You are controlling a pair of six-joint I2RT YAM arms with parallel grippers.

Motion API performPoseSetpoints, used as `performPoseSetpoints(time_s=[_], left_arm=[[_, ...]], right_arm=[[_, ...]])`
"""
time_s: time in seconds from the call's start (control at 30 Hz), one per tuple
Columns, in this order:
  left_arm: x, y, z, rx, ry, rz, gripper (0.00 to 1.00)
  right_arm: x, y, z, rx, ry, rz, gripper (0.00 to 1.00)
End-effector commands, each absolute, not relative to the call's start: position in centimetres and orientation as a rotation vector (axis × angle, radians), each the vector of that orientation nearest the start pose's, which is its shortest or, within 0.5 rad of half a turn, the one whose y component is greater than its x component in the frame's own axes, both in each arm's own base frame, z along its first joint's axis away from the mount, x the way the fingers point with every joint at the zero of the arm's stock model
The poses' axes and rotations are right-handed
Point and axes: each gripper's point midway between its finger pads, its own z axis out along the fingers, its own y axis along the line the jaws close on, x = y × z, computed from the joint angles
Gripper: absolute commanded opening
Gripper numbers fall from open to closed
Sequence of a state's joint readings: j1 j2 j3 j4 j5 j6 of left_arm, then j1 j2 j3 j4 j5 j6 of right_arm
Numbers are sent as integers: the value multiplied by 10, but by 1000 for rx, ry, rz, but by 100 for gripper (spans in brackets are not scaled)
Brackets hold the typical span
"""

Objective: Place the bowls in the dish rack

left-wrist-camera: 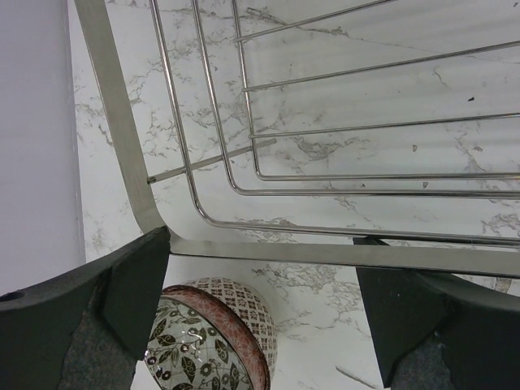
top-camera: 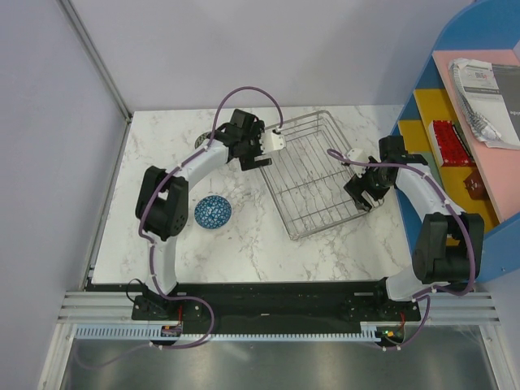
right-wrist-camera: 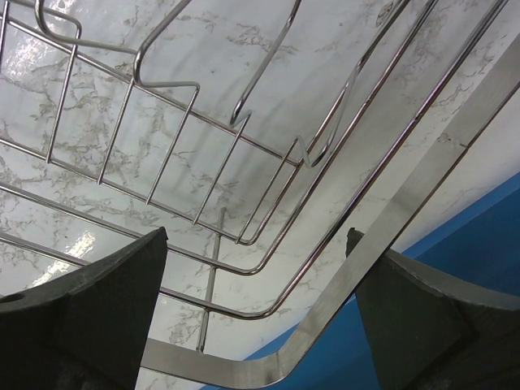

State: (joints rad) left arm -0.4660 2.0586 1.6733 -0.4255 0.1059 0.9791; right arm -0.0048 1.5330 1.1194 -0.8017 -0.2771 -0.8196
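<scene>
The dish rack (top-camera: 313, 175) is a silver wire basket in the middle of the marble table, with no bowl visible in it. A blue patterned bowl (top-camera: 213, 212) sits left of the rack, beside the left arm. In the left wrist view an orange-red patterned bowl (left-wrist-camera: 244, 305) holds a grey-black leaf-patterned bowl (left-wrist-camera: 187, 357), just outside the rack's corner rim (left-wrist-camera: 122, 154). My left gripper (top-camera: 272, 145) (left-wrist-camera: 260, 260) hovers open over that far left corner. At the rack's right rim (right-wrist-camera: 422, 187), my right gripper (top-camera: 355, 158) (right-wrist-camera: 256, 244) is open and holds nothing.
A blue shelf unit (top-camera: 467, 73) with a pink top, papers and red items stands against the table's right side, close to the right arm. Grey walls bound the table at the back and left. Another bowl's edge (top-camera: 201, 140) peeks out behind the left arm.
</scene>
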Motion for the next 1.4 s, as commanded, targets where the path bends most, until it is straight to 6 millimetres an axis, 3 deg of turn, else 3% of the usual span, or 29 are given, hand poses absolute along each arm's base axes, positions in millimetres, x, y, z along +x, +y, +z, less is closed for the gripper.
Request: performPoseSetpoints(time_s=[0.0,0.3,0.53,0.7,0.83,1.0,1.13,1.37], left_arm=[[546,-191,167,1004,1865,224,100],[510,-181,158,1013,1903,181,100],[498,-182,166,1009,1878,149,100],[488,-186,173,997,1880,99,100],[474,-197,178,988,1893,26,100],[455,-202,191,963,1907,-12,100],[446,-198,198,922,1926,-18,100],[446,-185,183,899,1976,60,100]], right_arm=[[252,62,81,-1294,2490,541,98],[298,58,97,-1036,2494,379,98],[308,59,105,-916,2511,364,98],[329,54,128,-754,2458,271,98],[343,48,134,-617,2445,196,98],[343,55,132,-524,2462,239,98],[332,76,140,-557,2447,397,98],[299,103,151,-637,2465,618,98]])
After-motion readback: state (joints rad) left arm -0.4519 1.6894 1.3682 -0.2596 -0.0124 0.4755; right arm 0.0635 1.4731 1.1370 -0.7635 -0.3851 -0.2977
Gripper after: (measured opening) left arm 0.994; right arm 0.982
